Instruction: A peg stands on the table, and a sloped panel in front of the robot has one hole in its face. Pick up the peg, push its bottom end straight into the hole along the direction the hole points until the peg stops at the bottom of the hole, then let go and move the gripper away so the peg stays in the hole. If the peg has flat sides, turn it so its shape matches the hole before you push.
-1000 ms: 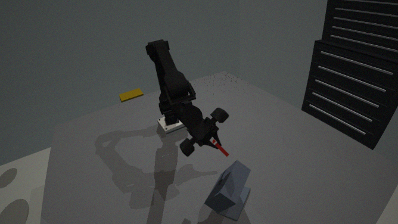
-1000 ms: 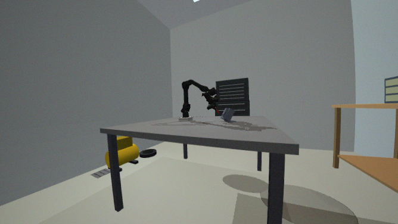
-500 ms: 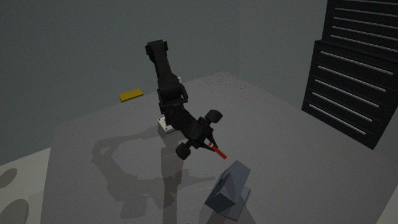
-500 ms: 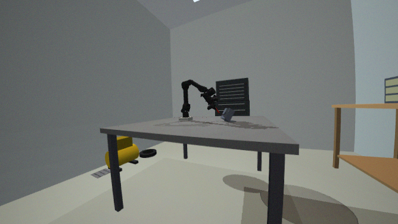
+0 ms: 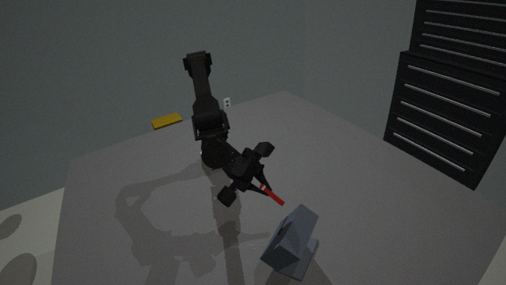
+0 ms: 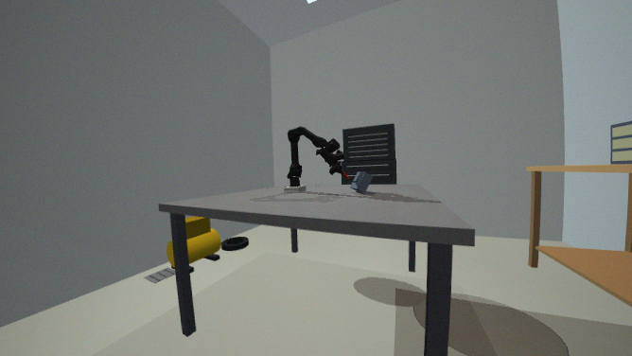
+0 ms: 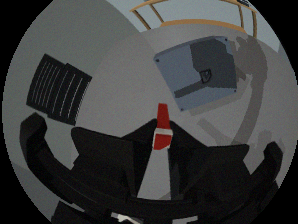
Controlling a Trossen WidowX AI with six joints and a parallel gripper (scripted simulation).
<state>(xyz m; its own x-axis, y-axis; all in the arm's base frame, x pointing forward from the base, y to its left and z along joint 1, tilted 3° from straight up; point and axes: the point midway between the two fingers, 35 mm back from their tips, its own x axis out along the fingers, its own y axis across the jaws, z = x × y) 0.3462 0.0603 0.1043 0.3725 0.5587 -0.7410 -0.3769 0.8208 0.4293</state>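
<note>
I have the jaws [image 5: 268, 191] [image 6: 342, 172] closed on the red peg [image 5: 274, 196] [image 6: 345, 174] [image 7: 162, 117], and I'll place everything by the sloped panel [image 5: 299, 233] [image 6: 361, 182] [image 7: 197, 72]. The peg is up off the bench [image 5: 341, 212] [image 6: 303, 213] [image 7: 120, 85], just beside the panel on the arm's side and apart from it. It is tilted, with its free end slanting down toward the panel. A pale band crosses the peg near the fingertips.

From my wrist view the panel's blue-grey face shows the hole [image 7: 205, 76], with a dark rim, well away from the peg's tip. The peg is outside it. Part of the face lies in shadow, and the shadow covers the hole. I can't tell from here whether the peg's shape is lined up with the hole.

The black arm [image 5: 206, 110] [image 6: 307, 134] reaches over the bench toward the panel, and its pale base [image 6: 294, 188] stands on the bench, well apart from the panel. Beyond the panel, past the bench, my exterior view has a dark drawer cabinet [image 5: 447, 114] [image 6: 369, 153] [image 7: 57, 90]. The wooden shelf unit [image 6: 535, 218] [image 7: 202, 24] stands off the bench, well apart from the panel.
</note>
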